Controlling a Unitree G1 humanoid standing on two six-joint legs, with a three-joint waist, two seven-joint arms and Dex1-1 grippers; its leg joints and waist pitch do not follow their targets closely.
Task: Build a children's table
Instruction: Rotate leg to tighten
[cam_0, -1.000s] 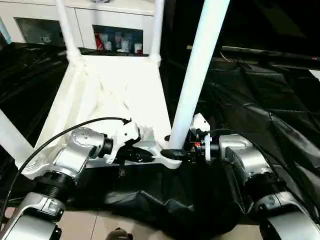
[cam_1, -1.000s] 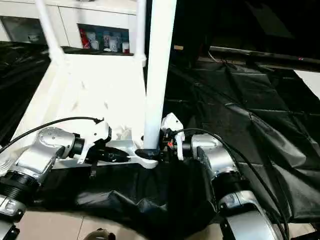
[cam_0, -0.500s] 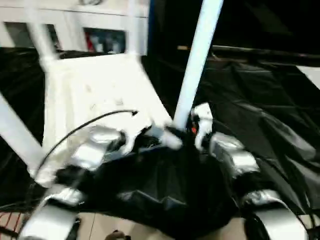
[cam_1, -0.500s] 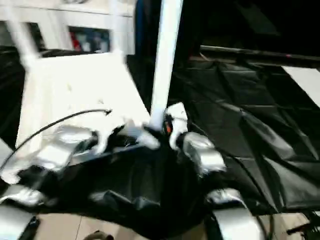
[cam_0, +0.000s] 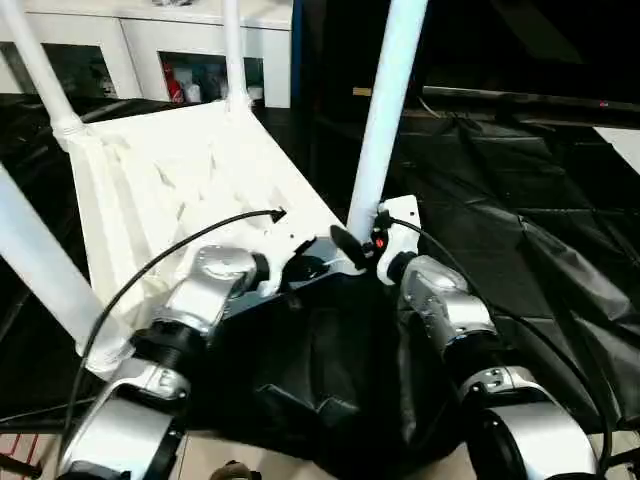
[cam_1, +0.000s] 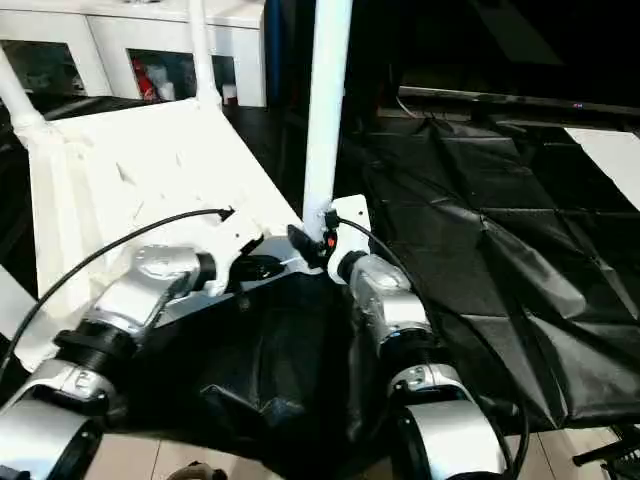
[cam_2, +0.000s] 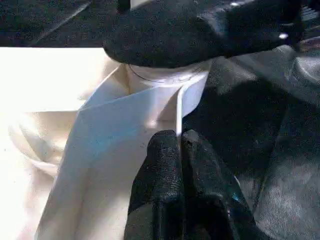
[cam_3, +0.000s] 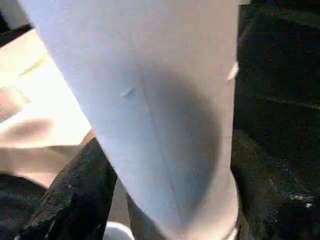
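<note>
The children's table lies upside down and tilted, its ribbed white tabletop (cam_0: 170, 180) facing up with white legs rising from the corner sockets. My left gripper (cam_2: 179, 142) is shut on the thin rim of the tabletop right beside the near-right corner socket (cam_2: 165, 82). The near-right leg (cam_0: 385, 110) stands in that socket, and my right gripper (cam_0: 362, 240) sits around its base. The right wrist view has the leg (cam_3: 150, 100) close up inside that gripper. Other legs stand at the far left (cam_0: 35, 60), far right (cam_0: 232, 50) and near left (cam_0: 35, 260).
A white cabinet (cam_0: 150, 40) with glass doors stands behind the table. Crumpled black sheeting (cam_0: 520, 200) covers the ground to the right and under my arms. A black cable (cam_0: 150, 270) loops over my left forearm. Pale floor shows at the near edge.
The table has swung, shifting in the picture. Both arms stay at the same near-right corner, which now sits farther from me, with the tabletop turned.
</note>
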